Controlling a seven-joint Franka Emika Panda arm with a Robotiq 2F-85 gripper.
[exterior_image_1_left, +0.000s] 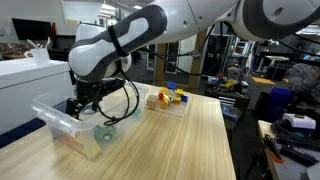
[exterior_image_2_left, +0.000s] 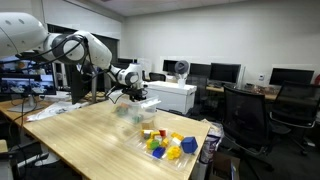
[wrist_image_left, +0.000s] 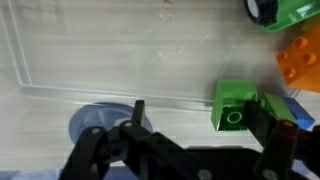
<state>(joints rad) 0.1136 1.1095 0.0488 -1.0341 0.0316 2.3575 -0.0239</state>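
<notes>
Bin (exterior_image_1_left: 62, 122) is sitting on the table (exterior_image_1_left: 190, 145), near one end. Gripper (exterior_image_1_left: 97, 112) is hanging down inside the bin. In the wrist view, a block (wrist_image_left: 235, 105) is lying inside the bin. A round disc (wrist_image_left: 95, 122) is lying in the bin to the left of that block. More blocks (wrist_image_left: 295, 60) are lying toward the bin's right side. Tray of blocks (exterior_image_1_left: 168, 100) is standing on the table beside the bin, apart from it, further along the tabletop.

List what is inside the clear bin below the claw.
In the wrist view the clear bin holds a green block, an orange block and a blue round piece. The open claw covers the bin's near part, so anything there is hidden.
</notes>
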